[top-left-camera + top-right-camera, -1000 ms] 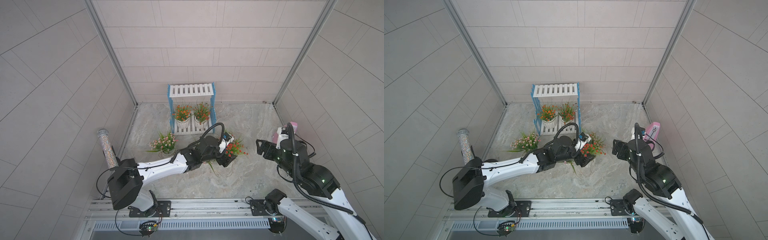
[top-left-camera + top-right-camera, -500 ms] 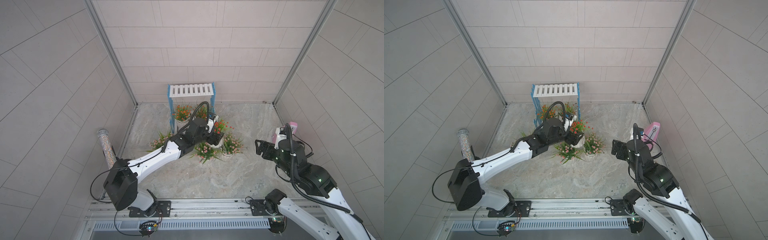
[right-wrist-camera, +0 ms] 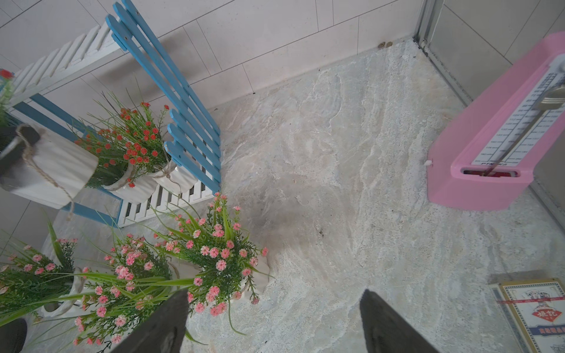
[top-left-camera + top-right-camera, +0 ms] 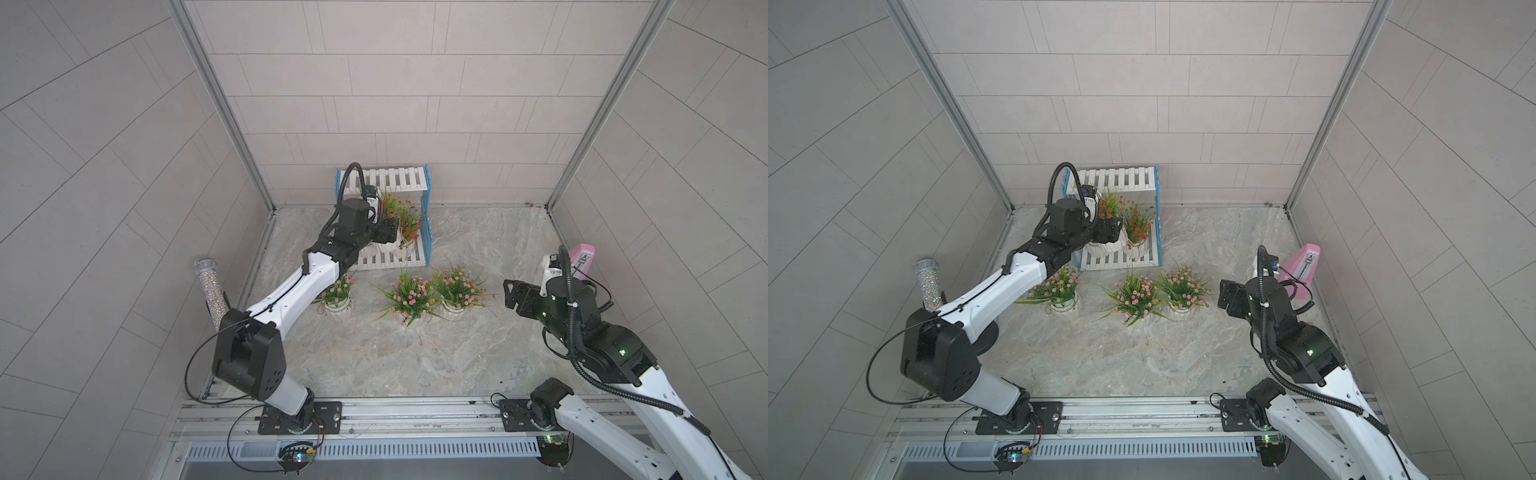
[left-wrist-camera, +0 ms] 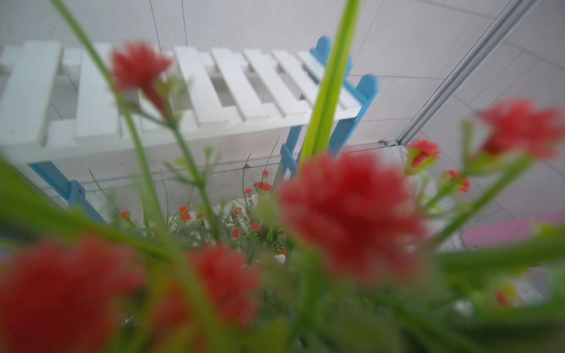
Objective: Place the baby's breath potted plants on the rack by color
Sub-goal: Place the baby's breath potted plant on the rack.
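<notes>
1. In both top views, a glittery microphone (image 4: 210,291) stands upright at the far left, near the wall and the left arm's shoulder.
2. The left gripper (image 4: 390,232) reaches over the rack (image 4: 392,178). Its jaws are spread wide and clamp the white pot of the held red plant (image 4: 388,205). The right wrist view shows this pot tilted in the air, higher than the lower shelf.
3. Two red plants (image 3: 131,159) sit side by side across the lower shelf, their pots touching.
4. Three pink plants (image 4: 409,297) stand in a row on the floor just in front of the rack.
5. The right gripper (image 4: 513,293) hovers to their right, jaws wide apart and empty.
6. A pink metronome (image 4: 582,259) stands by the right wall, with a card box (image 3: 535,311) near it.
</notes>
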